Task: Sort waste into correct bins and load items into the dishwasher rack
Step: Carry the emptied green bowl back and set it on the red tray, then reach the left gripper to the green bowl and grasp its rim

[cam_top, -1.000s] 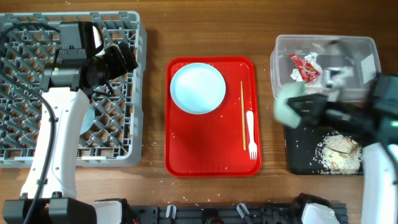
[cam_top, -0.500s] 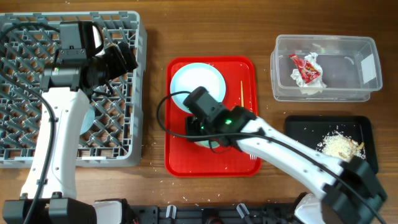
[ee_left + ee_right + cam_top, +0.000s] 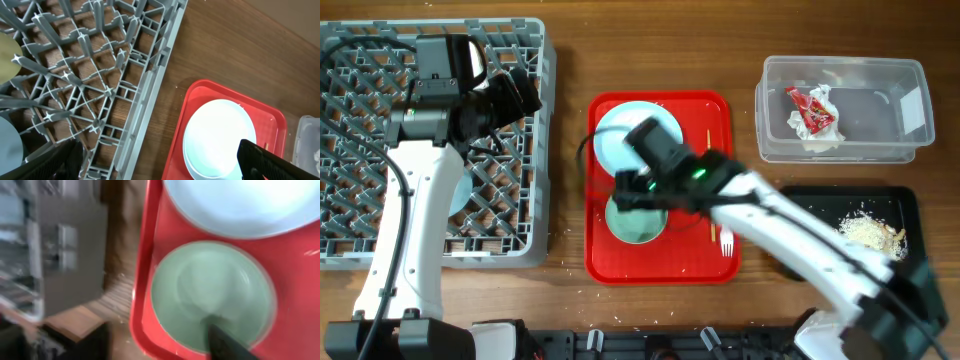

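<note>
The pale green bowl (image 3: 638,222) (image 3: 210,292) sits upright on the red tray (image 3: 605,255), just in front of the pale blue plate (image 3: 612,140) (image 3: 240,200). My right gripper (image 3: 632,198) (image 3: 157,347) hangs over the bowl's left rim, jaws open, one finger inside the bowl, the other outside it. A white fork (image 3: 726,240) and a thin wooden stick (image 3: 709,150) lie on the tray's right side. My left gripper (image 3: 525,95) (image 3: 160,167) stands open and empty over the grey dishwasher rack's (image 3: 360,150) right edge.
The clear tub (image 3: 865,80) at the back right holds a red wrapper (image 3: 810,108) and a white napkin (image 3: 817,142). The black tray (image 3: 910,205) in front of it holds rice scraps (image 3: 868,233). A pale blue dish (image 3: 460,195) stands in the rack.
My right arm swung from over the black tray to the red tray with the green bowl. The bowl now rests there and the jaws have opened. The left arm has not moved.
</note>
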Tool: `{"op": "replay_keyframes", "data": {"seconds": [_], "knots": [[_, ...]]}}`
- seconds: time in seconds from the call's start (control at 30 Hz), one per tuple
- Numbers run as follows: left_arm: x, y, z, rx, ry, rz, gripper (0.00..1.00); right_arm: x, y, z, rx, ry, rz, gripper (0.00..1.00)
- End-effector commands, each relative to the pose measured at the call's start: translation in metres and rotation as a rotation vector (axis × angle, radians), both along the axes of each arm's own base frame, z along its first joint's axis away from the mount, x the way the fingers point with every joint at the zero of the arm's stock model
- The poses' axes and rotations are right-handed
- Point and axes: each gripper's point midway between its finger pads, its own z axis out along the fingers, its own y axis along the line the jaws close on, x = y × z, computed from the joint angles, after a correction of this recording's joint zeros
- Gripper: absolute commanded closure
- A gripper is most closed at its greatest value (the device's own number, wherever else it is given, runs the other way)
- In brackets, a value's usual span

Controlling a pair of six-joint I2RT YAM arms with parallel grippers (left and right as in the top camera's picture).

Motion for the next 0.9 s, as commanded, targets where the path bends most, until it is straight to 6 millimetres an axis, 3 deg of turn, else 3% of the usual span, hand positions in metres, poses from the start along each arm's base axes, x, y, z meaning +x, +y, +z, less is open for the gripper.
{"op": "replay_keyframes", "data": {"seconds": [0.0,0.03,0.13,0.23,0.3,0.53,0.6,0.67,0.73,0.87], "knots": [[0.001,-0.001,0.007,-0.011,-0.018,0.004,0.0,0.041,-0.058,0.097,0.07,-0.199,-0.118,0.13],[0.001,-0.001,0.007,-0.011,-0.018,0.005,0.0,0.052,-0.095,0.113,0.041,-0.24,-0.207,0.0],[0.001,-0.001,0.007,-0.011,-0.018,0.004,0.0,0.063,-0.188,0.132,-0.062,-0.305,-0.447,0.0],[0.001,-0.001,0.007,-0.011,-0.018,0.004,0.0,0.054,-0.276,0.136,-0.212,-0.315,-0.704,0.0],[0.001,-0.001,0.007,-0.011,-0.018,0.004,0.0,0.052,-0.302,0.135,-0.248,-0.306,-0.785,0.0],[0.001,-0.001,0.007,-0.014,-0.018,0.004,0.0,0.058,-0.309,0.124,-0.265,-0.27,-0.803,0.0],[-0.005,-0.029,0.01,-0.151,-0.005,-0.094,0.0,0.058,-0.309,0.124,-0.266,-0.269,-0.803,0.0],[-0.029,-0.083,0.023,-0.432,0.046,-0.283,0.0,0.058,-0.309,0.123,-0.267,-0.266,-0.803,0.0],[-0.047,-0.112,0.031,-0.555,0.095,-0.38,0.0,0.059,-0.309,0.123,-0.267,-0.267,-0.803,0.0],[-0.094,-0.183,0.021,-0.515,0.218,-0.582,0.0,0.059,-0.309,0.123,-0.266,-0.266,-0.802,0.0]]}}
